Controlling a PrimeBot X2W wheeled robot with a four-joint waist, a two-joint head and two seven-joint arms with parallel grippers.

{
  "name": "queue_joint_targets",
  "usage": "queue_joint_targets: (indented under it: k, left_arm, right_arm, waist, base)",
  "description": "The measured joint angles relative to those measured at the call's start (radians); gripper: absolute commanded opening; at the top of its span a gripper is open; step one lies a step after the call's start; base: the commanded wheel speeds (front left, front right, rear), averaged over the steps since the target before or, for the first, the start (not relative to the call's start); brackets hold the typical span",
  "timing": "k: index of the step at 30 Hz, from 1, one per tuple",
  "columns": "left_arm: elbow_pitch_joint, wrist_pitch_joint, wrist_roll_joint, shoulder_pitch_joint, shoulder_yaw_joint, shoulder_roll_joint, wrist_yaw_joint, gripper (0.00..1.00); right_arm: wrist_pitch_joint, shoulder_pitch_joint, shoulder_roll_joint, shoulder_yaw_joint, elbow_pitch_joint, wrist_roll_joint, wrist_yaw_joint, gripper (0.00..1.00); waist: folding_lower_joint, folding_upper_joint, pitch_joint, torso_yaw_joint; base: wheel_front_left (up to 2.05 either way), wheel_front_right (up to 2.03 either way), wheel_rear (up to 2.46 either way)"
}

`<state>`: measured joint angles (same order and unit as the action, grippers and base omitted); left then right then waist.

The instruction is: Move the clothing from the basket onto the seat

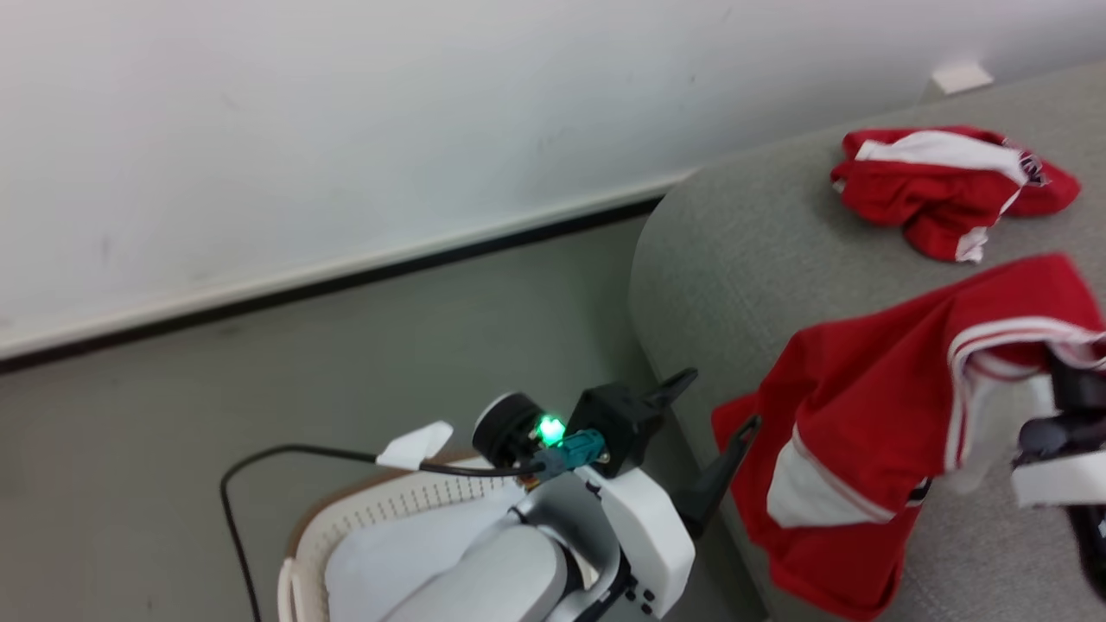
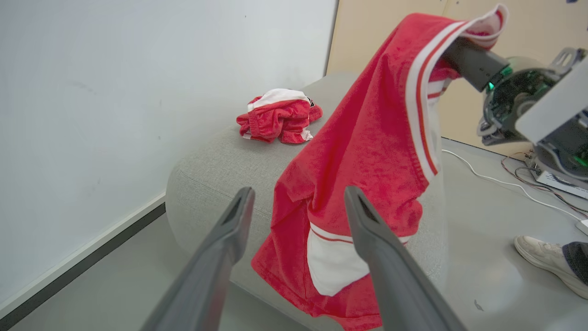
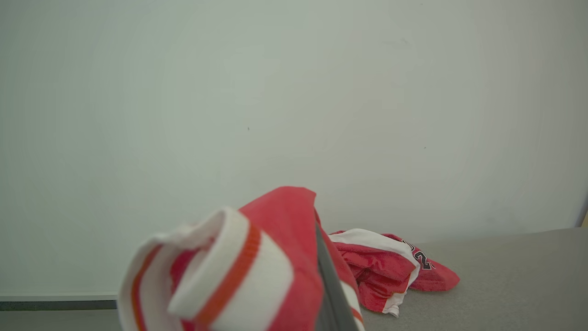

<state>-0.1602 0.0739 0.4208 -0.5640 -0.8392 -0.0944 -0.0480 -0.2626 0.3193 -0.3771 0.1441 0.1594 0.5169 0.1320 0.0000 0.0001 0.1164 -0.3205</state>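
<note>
Right gripper (image 1: 1068, 390): clenched on the striped trim of the hanging garment (image 1: 864, 406), which it holds above the sofa (image 1: 734, 250). In the right wrist view the trim is bunched over the fingers, and only one dark finger (image 3: 331, 285) shows beside the cloth.

Hanging garment: its long axis runs from the striped trim, at the top by the right gripper, down to the hem. In the head view this line slants from upper right to lower left. The lower part, which has a white panel, lies against the sofa's rounded front edge and hangs down its side.

Crumpled garment (image 1: 946, 186): bunched in a heap on the sofa top, nearer the wall (image 1: 346, 130), well apart from the hanging garment. No clear long axis.

Left gripper (image 2: 298, 191): released, fingers spread wide, pointing at the lower part of the hanging garment but not touching it.

Basket (image 1: 346, 518): on the floor beside the sofa, under the left forearm, with a pale sheet (image 1: 389, 557) in it.

A person's shoe (image 2: 546, 262) stands on the floor beyond the sofa.
</note>
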Motion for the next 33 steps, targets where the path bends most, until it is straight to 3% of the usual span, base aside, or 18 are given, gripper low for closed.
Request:
queue_joint_targets:
  k: [9,15,21,27,33]
  left_arm:
    - [0.007,0.019,-0.088,-0.188,-0.005,-0.018,0.034,1.00]
    - [0.000,-0.020,-0.116,-0.288,0.004,-0.026,0.057,1.00]
    - [-0.026,-0.086,-0.120,-0.313,0.019,-0.011,0.056,1.00]
    - [-0.029,-0.124,-0.115,-0.320,0.023,-0.003,0.039,1.00]
    - [-0.019,-0.123,-0.121,-0.319,0.022,-0.020,0.022,1.00]
  right_arm:
    - [0.006,0.330,-0.010,-0.182,-0.004,0.032,0.000,0.00]
    - [0.062,0.666,-0.073,-0.372,0.102,0.040,0.000,0.00]
    - [0.085,0.893,-0.189,-0.527,0.271,-0.056,0.000,0.00]
    - [0.064,0.946,-0.320,-0.675,0.448,-0.246,0.000,0.00]
    - [0.025,0.853,-0.279,-0.875,0.677,-0.404,0.000,0.00]
  waist:
    - [0.0002,0.0000,0.236,0.039]
    - [0.0004,0.0000,0.422,0.070]
    - [0.0005,-0.0001,0.561,0.113]
    - [0.0003,-0.0001,0.641,0.165]
    - [0.0003,-0.0001,0.708,0.195]
  base:
    - [0.00,0.00,0.00]
    - [0.00,0.00,0.00]
    - [0.00,0.00,0.00]
    - [0.00,0.00,0.00]
    - [0.00,0.00,0.00]
